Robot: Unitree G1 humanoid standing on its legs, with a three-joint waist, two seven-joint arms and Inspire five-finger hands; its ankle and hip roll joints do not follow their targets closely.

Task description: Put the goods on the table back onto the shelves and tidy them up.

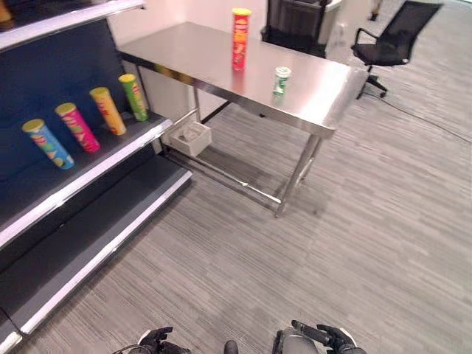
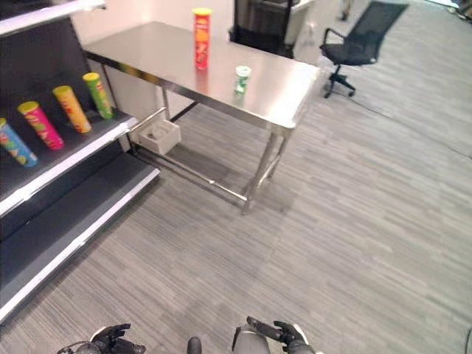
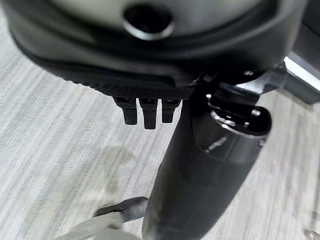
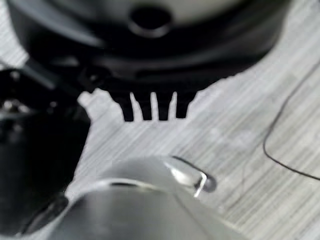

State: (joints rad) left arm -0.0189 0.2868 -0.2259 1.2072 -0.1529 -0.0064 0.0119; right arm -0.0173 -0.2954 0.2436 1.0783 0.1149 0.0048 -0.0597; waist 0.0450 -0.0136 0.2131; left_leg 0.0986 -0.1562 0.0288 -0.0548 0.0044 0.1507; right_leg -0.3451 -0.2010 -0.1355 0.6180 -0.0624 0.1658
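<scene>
red can point(image 1: 240, 39) and small green cup point(image 1: 281, 80) sit upright on the table point(image 1: 324, 103), well apart from both hands. left hand point(image 1: 157, 341) and right hand point(image 1: 333, 339) hang low, fingers straight, empty. that tall can looks easy to tip with a clumsy reach

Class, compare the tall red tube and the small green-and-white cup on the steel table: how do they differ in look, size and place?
The tall red tube stands far higher than the small green-and-white cup. The tube is red with a yellow lid; the cup is green and white. The tube stands further back on the steel table; the cup sits nearer the front edge. Both stand upright and apart.
</scene>
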